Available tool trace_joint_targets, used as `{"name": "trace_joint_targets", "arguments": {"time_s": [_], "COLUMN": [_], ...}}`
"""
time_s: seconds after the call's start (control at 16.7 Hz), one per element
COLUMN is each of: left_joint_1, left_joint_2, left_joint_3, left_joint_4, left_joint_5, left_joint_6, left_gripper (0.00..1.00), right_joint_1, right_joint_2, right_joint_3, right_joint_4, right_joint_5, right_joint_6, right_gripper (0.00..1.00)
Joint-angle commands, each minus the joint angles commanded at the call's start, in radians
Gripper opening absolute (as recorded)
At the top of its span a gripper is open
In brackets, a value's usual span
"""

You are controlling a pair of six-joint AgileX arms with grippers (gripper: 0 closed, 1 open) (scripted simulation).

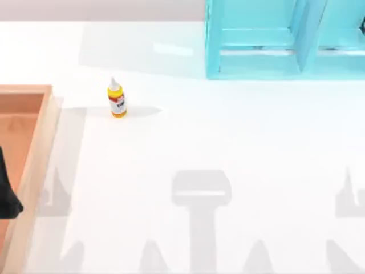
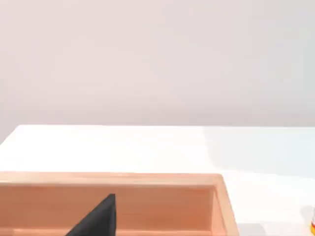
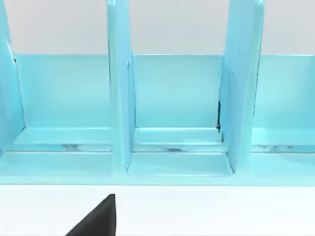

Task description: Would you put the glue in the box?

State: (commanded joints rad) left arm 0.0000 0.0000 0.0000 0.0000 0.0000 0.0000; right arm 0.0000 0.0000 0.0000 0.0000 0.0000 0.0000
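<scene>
You had a plain white table (image 1: pixel 228 142) under a pale wall. The glue (image 1: pixel 117 98), a yellow bottle with white nozzle and red-and-white label, stood upright right of the box (image 1: pixel 40 148). Turquoise shelf (image 1: pixel 274 40) sat at back. Left gripper (image 1: pixel 7 194) was over the box; can't tell its grip.

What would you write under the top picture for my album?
Yellow glue bottle stands upright on the white table, between wooden box and turquoise shelf unit.

The box (image 1: pixel 35 149) looks like smooth matt wood; the glue (image 1: pixel 117 99) bottle glossy plastic; the shelf unit (image 1: pixel 285 40) smooth, slightly glossy; the table (image 1: pixel 228 142) smooth white.
</scene>
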Motion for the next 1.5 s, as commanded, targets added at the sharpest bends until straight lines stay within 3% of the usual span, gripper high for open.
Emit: {"name": "trace_joint_targets", "arguments": {"time_s": [0.3,0.54,1.5], "left_joint_1": [-0.016,-0.071,-0.436], "left_joint_2": [0.059,0.270,1.820], "left_joint_3": [0.015,0.065,0.403], "left_joint_4": [0.046,0.205,1.312], "left_joint_5": [-0.010,-0.053,-0.384], "left_joint_6": [-0.002,-0.006,-0.043], "left_gripper": [1.00,1.00,1.00], "right_joint_1": [0.000,0.000,0.000], "right_joint_2": [0.000,0.000,0.000], "right_joint_3": [0.000,0.000,0.000], "right_joint_4": [0.000,0.000,0.000], "right_joint_5": [0.000,0.000,0.000], "right_joint_6": [0.000,0.000,0.000], "right_gripper": [1.00,1.00,1.00]}}
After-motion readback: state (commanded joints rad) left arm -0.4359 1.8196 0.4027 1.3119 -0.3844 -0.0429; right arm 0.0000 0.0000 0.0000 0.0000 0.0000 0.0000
